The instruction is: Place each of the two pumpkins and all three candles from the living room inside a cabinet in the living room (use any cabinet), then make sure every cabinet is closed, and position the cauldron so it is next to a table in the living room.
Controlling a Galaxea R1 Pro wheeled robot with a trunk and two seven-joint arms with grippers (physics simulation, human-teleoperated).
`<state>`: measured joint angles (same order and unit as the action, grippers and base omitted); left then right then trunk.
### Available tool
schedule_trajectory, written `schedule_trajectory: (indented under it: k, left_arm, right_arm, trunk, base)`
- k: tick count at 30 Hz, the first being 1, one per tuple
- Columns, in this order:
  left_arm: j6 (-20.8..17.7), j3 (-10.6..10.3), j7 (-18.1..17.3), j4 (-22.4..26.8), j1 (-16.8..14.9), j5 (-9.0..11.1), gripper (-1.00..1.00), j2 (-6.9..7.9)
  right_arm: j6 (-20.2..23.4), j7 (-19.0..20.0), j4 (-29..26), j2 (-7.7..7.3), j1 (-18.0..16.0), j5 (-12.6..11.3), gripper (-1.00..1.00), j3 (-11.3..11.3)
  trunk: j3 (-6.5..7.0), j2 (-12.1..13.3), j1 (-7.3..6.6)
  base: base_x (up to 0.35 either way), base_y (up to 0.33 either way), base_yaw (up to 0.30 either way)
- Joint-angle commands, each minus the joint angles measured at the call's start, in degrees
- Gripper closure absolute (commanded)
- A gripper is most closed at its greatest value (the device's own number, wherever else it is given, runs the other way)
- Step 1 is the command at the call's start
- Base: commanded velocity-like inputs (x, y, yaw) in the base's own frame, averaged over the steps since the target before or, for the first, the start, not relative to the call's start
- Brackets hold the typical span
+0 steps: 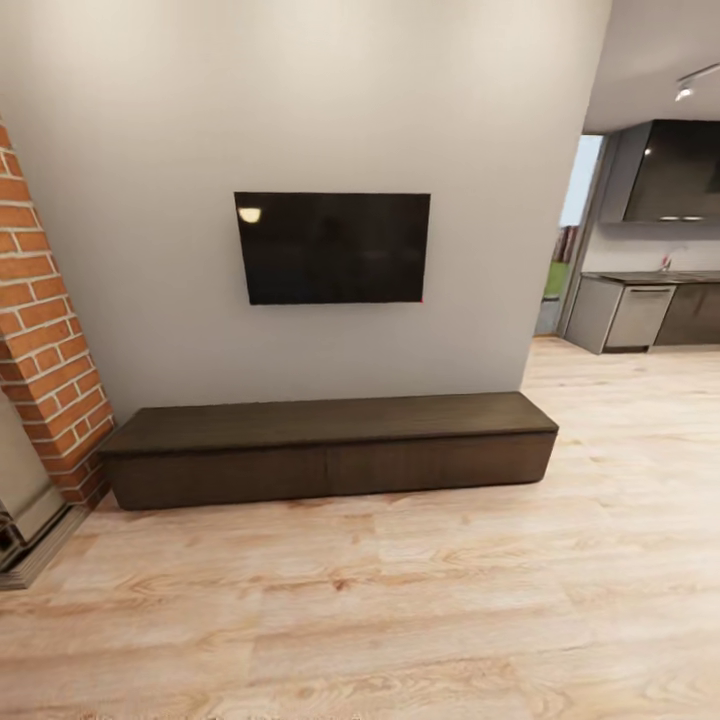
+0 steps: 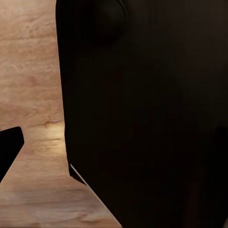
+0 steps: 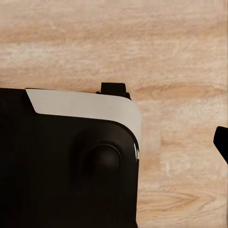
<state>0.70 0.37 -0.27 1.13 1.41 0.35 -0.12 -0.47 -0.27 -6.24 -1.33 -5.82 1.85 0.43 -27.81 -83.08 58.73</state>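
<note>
Pale wood floor (image 1: 420,600) ran under everything I saw, and a grey wall (image 1: 300,100) rose behind it. Against that wall sat the cabinet (image 1: 330,445), long, low and dark brown, its flat fronts flush and closed; it was well ahead of my arms, far from either tool. A black television (image 1: 333,248) hung on the wall above it, red brick (image 1: 40,340) stood at one end, and kitchen units (image 1: 650,310) showed through the opening past the other end. Both wrist cameras looked down on floorboards and the robot's dark body (image 3: 61,175). A black tip at the left tool (image 2: 9,149) and another at the right tool (image 3: 222,142) told me nothing about how wide either was set.
</note>
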Motion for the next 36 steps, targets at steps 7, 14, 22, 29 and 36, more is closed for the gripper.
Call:
schedule_trajectory:
  k: [7, 14, 22, 29, 36]
  left_arm:
    - [0.0, 0.0, 0.0, 0.0, 0.0, 0.0, -1.00, 0.02]
    - [0.0, 0.0, 0.0, 0.0, 0.0, 0.0, -1.00, 0.02]
    - [0.0, 0.0, 0.0, 0.0, 0.0, 0.0, -1.00, -0.05]
    - [0.0, 0.1, 0.0, 0.0, 0.0, 0.0, -1.00, 0.03]
    - [0.0, 0.1, 0.0, 0.0, 0.0, 0.0, -1.00, 0.04]
  right_arm:
    - [0.0, -0.1, 0.0, 0.01, 0.0, 0.1, -1.00, 0.0]
    - [0.0, 0.0, 0.0, 0.01, 0.0, 0.1, -1.00, 0.0]
    - [0.0, 0.0, 0.0, 0.01, 0.0, 0.1, -1.00, 0.0]
    - [0.0, 0.0, 0.0, 0.01, 0.0, 2.1, -1.00, 0.0]
    - [0.0, 0.0, 0.0, 0.01, -0.1, 2.1, -1.00, 0.0]
  trunk:
    - [-0.47, 0.0, 0.00]
    - [-0.94, 0.0, 0.00]
    - [-1.49, 0.0, 0.00]
    - [-1.98, 0.0, 0.00]
    - [-2.50, 0.0, 0.00]
  base:
    - [0.000, 0.000, 0.221]
    - [0.000, 0.000, 0.218]
    - [0.000, 0.000, 0.214]
    - [0.000, 0.001, 0.205]
    - [0.060, 0.071, 0.191]
